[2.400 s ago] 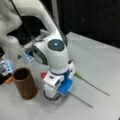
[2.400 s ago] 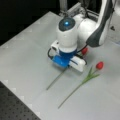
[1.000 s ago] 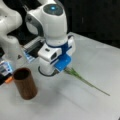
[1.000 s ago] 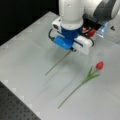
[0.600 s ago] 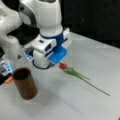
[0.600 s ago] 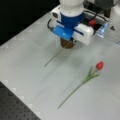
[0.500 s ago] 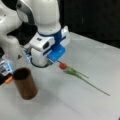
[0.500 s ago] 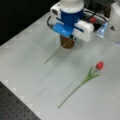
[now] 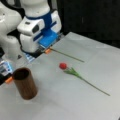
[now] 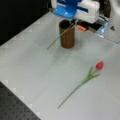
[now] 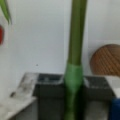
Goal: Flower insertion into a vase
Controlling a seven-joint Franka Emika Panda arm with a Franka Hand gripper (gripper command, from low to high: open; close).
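Where the brown wood-look vase stands upright at the lower left of a front view, its dark hollow shows nothing inside; in a front view it sits at top centre, its upper rim partly covered by the blue and white gripper above it. In the wrist view only a curved slice of the vase shows at the right edge, the rest cut off.

A thin green stem runs from under the gripper toward the middle of a front view, its free end high over the white table; its flower head cannot be seen. In a front view this stem crosses in front of the vase and slants down to the left. The wrist view shows the stem rising straight up the frame, its lower part wrapped in brighter green and pinched between the dark fingers, so the gripper is closed on it. The fingertips themselves are hidden in both front views by the hand's body.

A red tulip lies flat on the table, well apart from the vase, its stem reaching to the lower right. In a front view it lies at right centre. In the wrist view only a red sliver and a green tip of it show at the left edge.
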